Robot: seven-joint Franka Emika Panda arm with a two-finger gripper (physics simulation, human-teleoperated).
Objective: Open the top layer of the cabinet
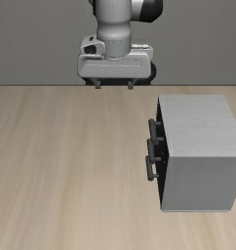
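exterior view | wood table (61,156), cabinet (198,146) (grey wall (32,39) behind) | fingers (96,85) apart

The arm (118,24) hangs at twelve o'clock, its gripper (112,86) pointing straight down, fingers (94,86) spread wide apart.

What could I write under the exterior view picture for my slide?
Robot gripper, fingers open, hangs apart from a grey cabinet on a wooden table.
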